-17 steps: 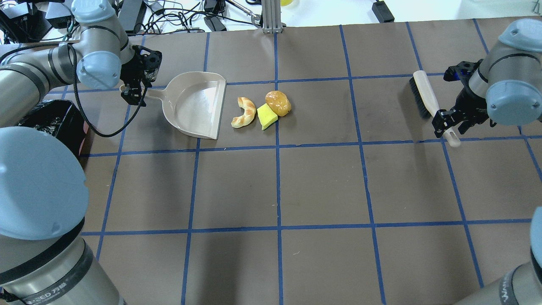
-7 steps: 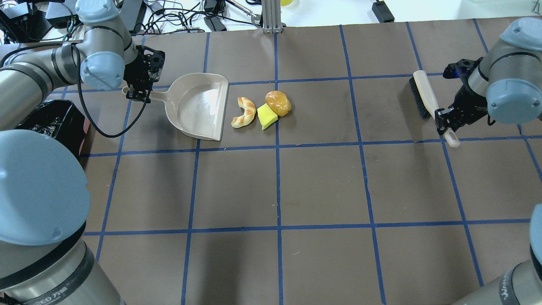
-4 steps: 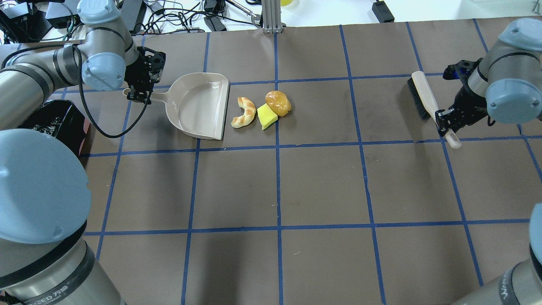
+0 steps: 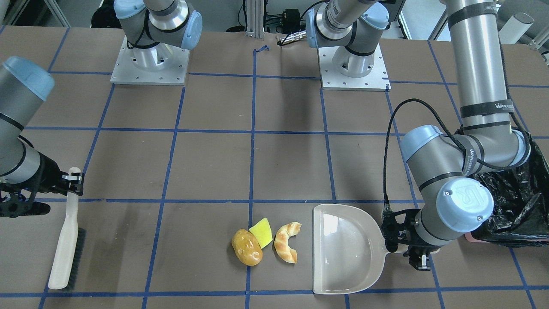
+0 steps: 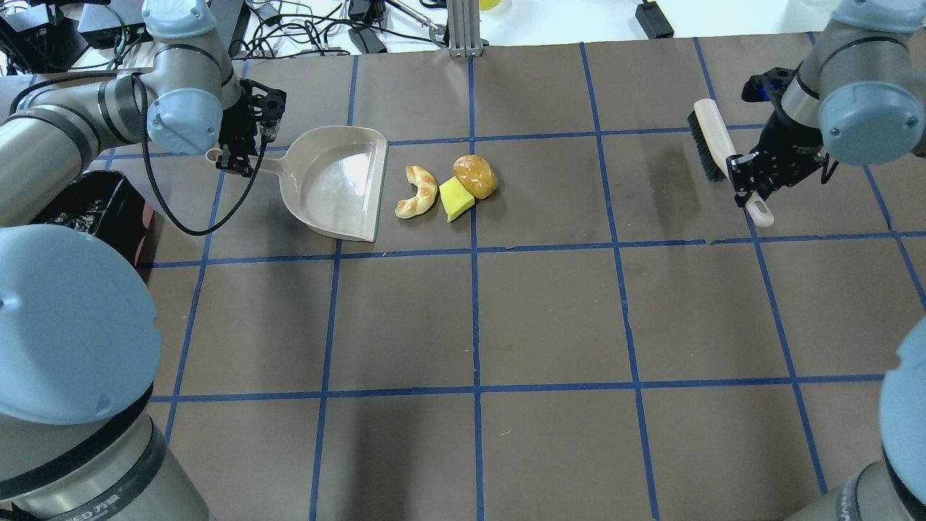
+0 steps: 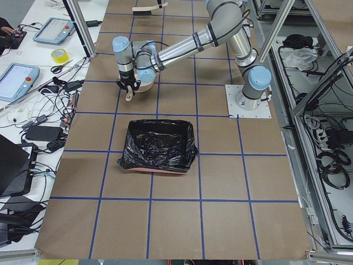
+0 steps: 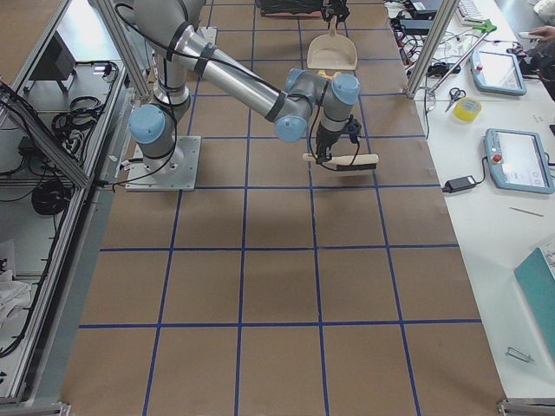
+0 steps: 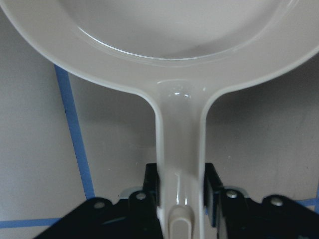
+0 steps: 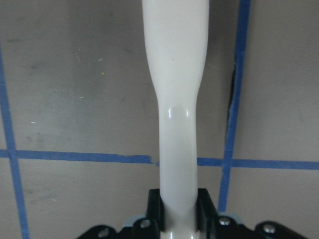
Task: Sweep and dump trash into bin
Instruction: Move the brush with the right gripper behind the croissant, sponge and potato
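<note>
The bin (image 6: 157, 144), lined with black plastic, is being left standing near the left gripper (image 5: 235, 155), on its outer side and nearer the robot. The beige dustpan (image 5: 336, 181) is being held by its handle, with that gripper's fingers clamped on it. The pan is stretching away from the gripper, and its lip is turned slightly from a moment ago. The brush (image 5: 712, 148) is being gripped by its white handle in the right gripper (image 5: 752, 181), closed tight on it. Compared with the earlier view, it is being carried farther from the robot, bristles ahead of the gripper.

The trash is being left unmoved just past the pan's open lip, opposite the left gripper. The croissant (image 5: 416, 192) is nearest the lip, the potato-shaped lump (image 5: 475, 176) farthest, and the yellow wedge (image 5: 456, 199) between them, touching the lump.
</note>
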You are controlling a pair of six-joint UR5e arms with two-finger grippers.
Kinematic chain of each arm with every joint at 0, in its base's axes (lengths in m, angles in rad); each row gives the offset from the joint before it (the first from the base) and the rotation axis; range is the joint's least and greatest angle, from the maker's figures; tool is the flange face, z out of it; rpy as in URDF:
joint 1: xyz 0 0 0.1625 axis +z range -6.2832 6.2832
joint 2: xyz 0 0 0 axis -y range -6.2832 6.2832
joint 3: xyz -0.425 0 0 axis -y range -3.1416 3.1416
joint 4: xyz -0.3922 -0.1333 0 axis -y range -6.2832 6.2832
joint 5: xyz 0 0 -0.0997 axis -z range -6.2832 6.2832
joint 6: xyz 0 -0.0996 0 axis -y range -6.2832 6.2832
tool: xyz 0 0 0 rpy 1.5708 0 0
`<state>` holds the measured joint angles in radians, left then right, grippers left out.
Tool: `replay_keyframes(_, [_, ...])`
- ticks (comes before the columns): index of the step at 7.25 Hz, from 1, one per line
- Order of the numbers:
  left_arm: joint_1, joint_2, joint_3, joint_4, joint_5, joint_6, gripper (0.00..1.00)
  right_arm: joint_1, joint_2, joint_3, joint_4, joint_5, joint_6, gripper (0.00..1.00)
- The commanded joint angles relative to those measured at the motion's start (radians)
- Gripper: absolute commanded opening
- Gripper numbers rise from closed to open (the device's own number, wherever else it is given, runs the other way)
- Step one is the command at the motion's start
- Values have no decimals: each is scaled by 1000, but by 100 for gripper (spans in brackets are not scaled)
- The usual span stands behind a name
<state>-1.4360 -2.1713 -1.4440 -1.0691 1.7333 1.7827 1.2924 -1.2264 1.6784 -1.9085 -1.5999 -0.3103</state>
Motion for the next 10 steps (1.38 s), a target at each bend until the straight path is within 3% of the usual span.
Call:
replay_keyframes(1, [-24, -2, 5, -2, 17, -20, 0, 149, 7, -14, 34, 6, 242, 0])
replay_keyframes(4, [-24, -7, 7, -2, 21, -17, 0, 330, 15, -16, 49, 58, 555, 0])
replay_keyframes(10, [-27, -9, 5, -8, 74, -29, 0, 528, 65, -20, -4, 103, 788, 0])
